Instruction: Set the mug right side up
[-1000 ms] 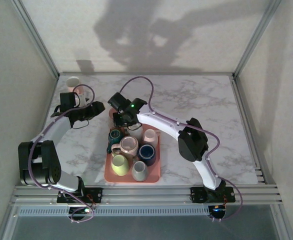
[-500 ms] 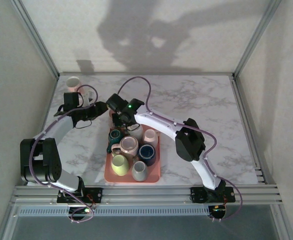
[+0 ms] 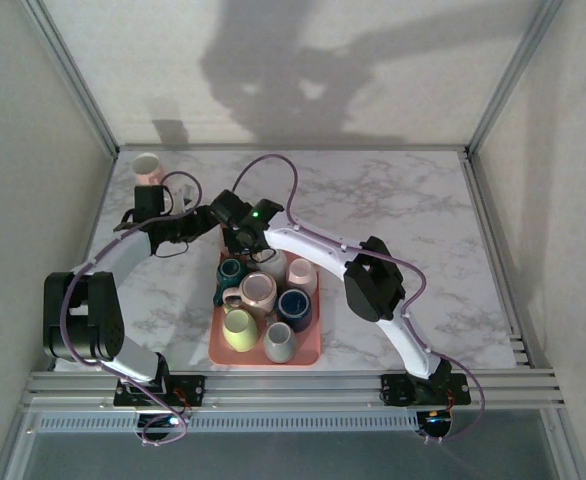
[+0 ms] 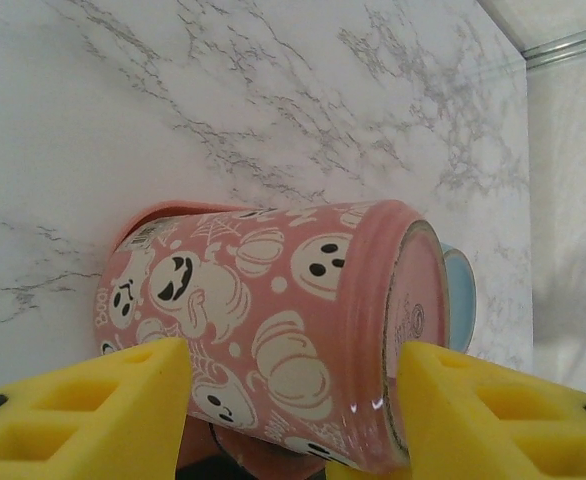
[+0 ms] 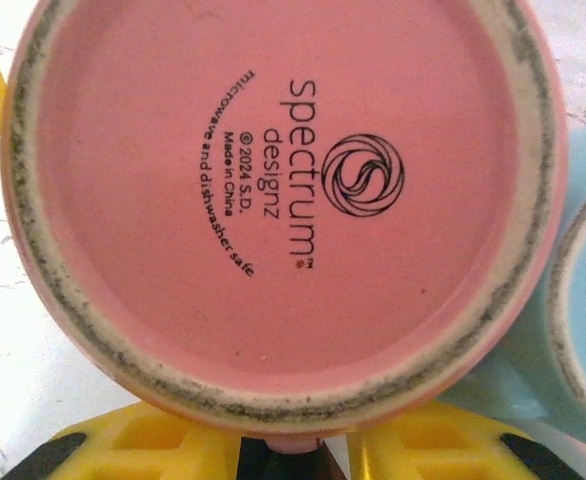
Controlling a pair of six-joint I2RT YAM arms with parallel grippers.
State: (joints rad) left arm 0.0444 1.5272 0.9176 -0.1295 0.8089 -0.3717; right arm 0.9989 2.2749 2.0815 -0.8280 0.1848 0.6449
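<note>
A pink mug printed with ghosts and pumpkins stands upside down in the tray's far left corner. In the right wrist view its flat base faces the camera. My right gripper is closing on the mug's handle under that base. My left gripper is open, with one yellow finger by the mug's mouth end and the other by its base. From above, the left gripper and right gripper meet at the tray's far left corner and cover the mug.
A salmon tray holding several mugs sits between the arms. A light blue mug stands right behind the upside-down one. Another pink mug stands upright at the table's back left corner.
My left arm has swung right until its fingers flank the mug. The right gripper has moved slightly down.
</note>
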